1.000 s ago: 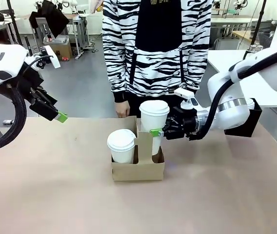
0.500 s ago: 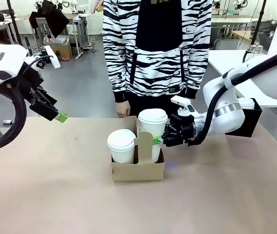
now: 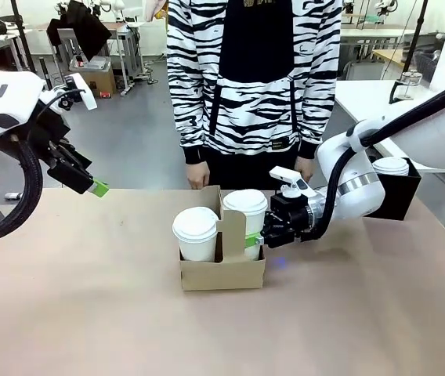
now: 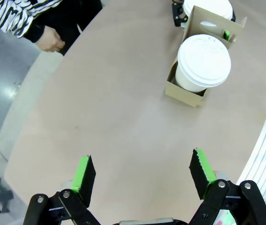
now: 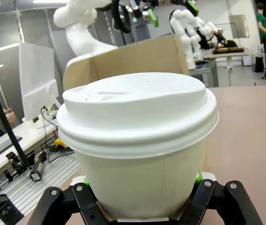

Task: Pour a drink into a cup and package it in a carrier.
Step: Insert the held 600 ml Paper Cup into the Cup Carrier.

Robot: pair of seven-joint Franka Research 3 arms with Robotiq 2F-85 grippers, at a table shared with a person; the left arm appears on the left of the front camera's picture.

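Right gripper [image 3: 255,237] clamped on lidded white cup [image 3: 244,222], green pads on the cup wall below the lid, cup sitting low in the right slot of the brown cardboard carrier [image 3: 221,272]. Right wrist view: same cup [image 5: 140,140] fills the space between the fingers [image 5: 84,199], carrier handle [image 5: 128,58] standing just behind it at 12 o'clock. Second lidded cup [image 3: 196,233] sits in the left slot, at 9 o'clock of the held cup, the handle between them. Carrier is near table [image 3: 89,313] centre, slightly toward the far edge. Left gripper [image 3: 97,188] off at 9–10 o'clock of the carrier, well apart, raised over the table's left side, jaws spread wide, nothing between them. Left wrist view: green pads [image 4: 84,173] apart over bare tabletop, carrier [image 4: 184,91] with both cups at 1 o'clock. Person in striped top stands at far edge, one hand [image 3: 197,175] at 11 o'clock of the carrier. Black box [image 3: 399,196] at 3 o'clock, behind the right arm, holds another lidded cup [image 3: 391,165].
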